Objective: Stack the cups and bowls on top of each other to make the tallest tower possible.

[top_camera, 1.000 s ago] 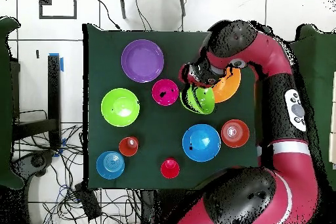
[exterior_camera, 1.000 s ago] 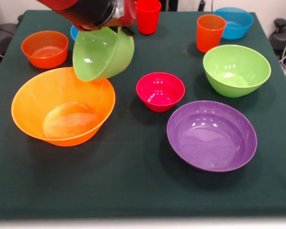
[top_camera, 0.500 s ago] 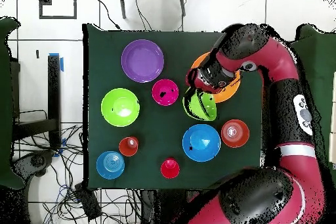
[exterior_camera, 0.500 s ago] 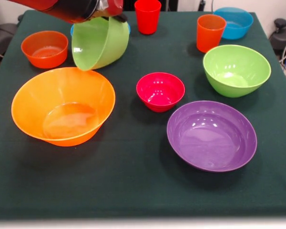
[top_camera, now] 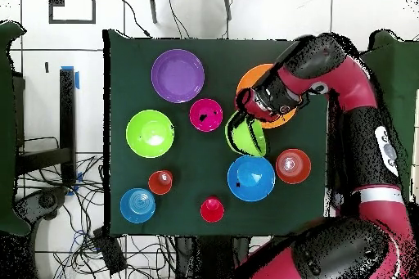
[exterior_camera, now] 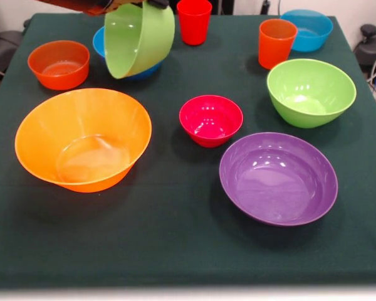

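Note:
My gripper [exterior_camera: 155, 4] [top_camera: 242, 118] is shut on the rim of a lime green bowl [exterior_camera: 140, 39] [top_camera: 246, 137]. It holds the bowl tilted in the air, over the near edge of the blue bowl [exterior_camera: 103, 42] [top_camera: 251, 179]. The large orange bowl [exterior_camera: 81, 139] [top_camera: 255, 77] sits in front of it, partly under my arm in the overhead view. The small red bowl [exterior_camera: 210, 119], purple bowl [exterior_camera: 277, 177], second lime green bowl [exterior_camera: 311, 91], small orange-red bowl [exterior_camera: 58, 64], light blue bowl [exterior_camera: 308, 29], red cup [exterior_camera: 194, 20] and orange cup [exterior_camera: 277, 42] stand apart on the cloth.
The dark green cloth ends at the table's front edge [exterior_camera: 188, 285]. Cables and floor tiles surround the table [top_camera: 114, 128] in the overhead view.
My gripper has carried the tilted lime green bowl up and away from the large orange bowl, toward the blue bowl at the robot's side. The other bowls and cups have not moved.

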Available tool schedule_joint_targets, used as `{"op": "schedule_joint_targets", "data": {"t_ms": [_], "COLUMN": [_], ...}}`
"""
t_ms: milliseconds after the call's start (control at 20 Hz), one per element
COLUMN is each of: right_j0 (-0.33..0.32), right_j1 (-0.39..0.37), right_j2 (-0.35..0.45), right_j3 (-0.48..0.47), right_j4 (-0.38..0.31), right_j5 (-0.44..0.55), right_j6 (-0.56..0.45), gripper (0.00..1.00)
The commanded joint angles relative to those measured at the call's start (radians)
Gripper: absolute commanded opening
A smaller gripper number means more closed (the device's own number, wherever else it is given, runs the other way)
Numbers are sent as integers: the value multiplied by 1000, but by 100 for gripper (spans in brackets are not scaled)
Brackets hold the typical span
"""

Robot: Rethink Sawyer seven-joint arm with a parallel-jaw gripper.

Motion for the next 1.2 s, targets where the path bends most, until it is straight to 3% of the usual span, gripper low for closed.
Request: {"op": "schedule_joint_targets", "data": {"t_ms": [50, 300, 900, 1200], "right_j0": [-1, 0, 26, 11], "right_j1": [-22, 18, 235, 288], "right_j2": [57, 46, 30, 40], "right_j3": [103, 112, 19, 65], "right_j4": [62, 112, 115, 152], "right_j5": [91, 145, 157, 163], "right_j6": [-75, -8, -54, -40], "gripper": [0, 0, 0, 0]}}
